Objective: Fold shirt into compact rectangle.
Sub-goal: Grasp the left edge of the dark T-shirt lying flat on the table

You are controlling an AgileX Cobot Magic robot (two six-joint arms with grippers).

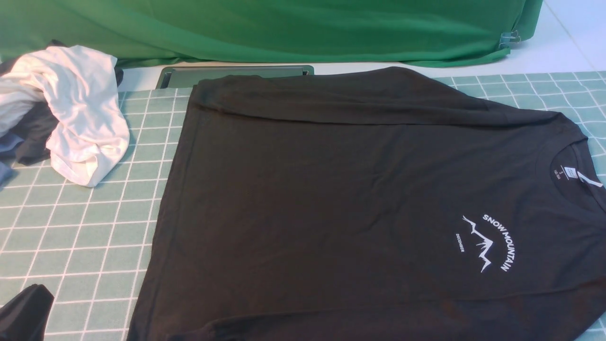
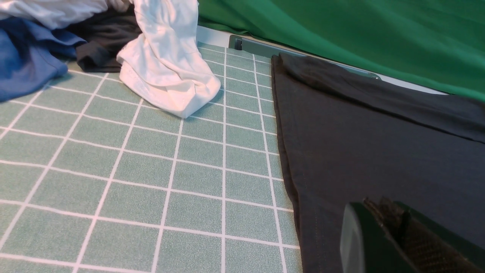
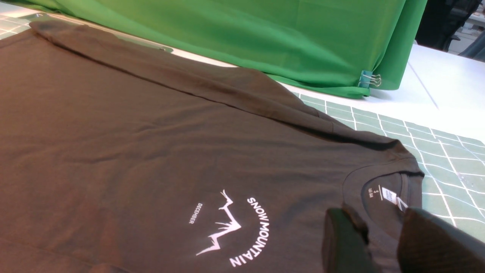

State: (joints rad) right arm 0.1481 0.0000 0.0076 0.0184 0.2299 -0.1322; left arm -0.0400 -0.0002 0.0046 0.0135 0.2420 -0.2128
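Shirt [image 1: 360,189] lies flat, logo up, on the green grid mat [image 1: 94,227], collar toward the mat's right edge, far sleeve folded across the body; folding looks early, near side seemingly next. Left gripper [image 2: 382,235] is pinched shut on nothing, raised near the shirt's hem end. Right gripper [image 3: 379,242] has jaws part-closed, hovering empty beside the collar. Next move probably calls for both gripping the shirt.

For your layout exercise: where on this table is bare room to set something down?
Bare green checked mat lies between the crumpled white garment and the large black long-sleeved shirt. The far-left clothes pile is crowded.
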